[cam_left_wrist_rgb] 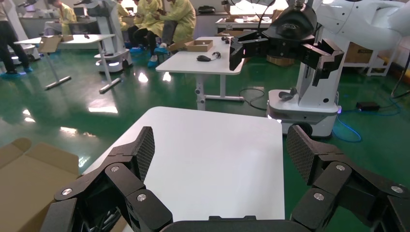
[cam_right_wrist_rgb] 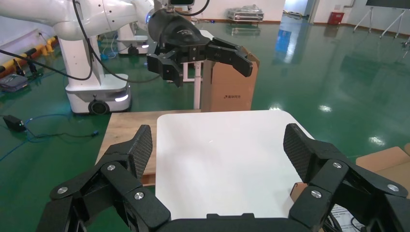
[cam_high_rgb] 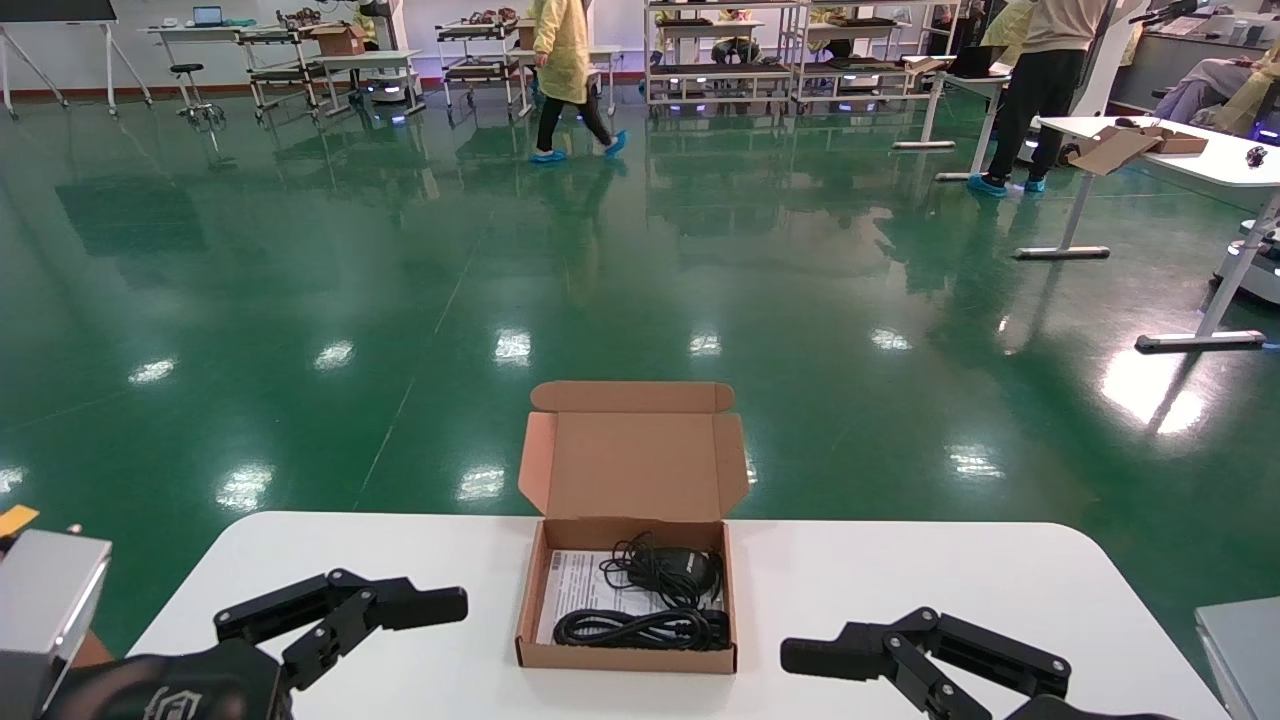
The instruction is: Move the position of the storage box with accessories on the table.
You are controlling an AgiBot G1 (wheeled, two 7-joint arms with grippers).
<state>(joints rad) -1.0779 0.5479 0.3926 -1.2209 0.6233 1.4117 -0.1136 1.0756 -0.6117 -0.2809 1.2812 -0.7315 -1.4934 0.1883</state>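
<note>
Cardboard storage box, lid up and cables inside, is sitting mid-bench untouched while the left pincer and right pincer are flanking it, fingers apart, needing to close in before shifting it.

Storage box mid-table, left pincer and right pincer flanking it

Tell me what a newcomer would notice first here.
The open box sits mid-table near the far edge, lid upright, holding black cables and a paper sheet. The left gripper and right gripper hover open on either side of it, touching nothing. Beyond the white table stretches a glossy green floor.
</note>
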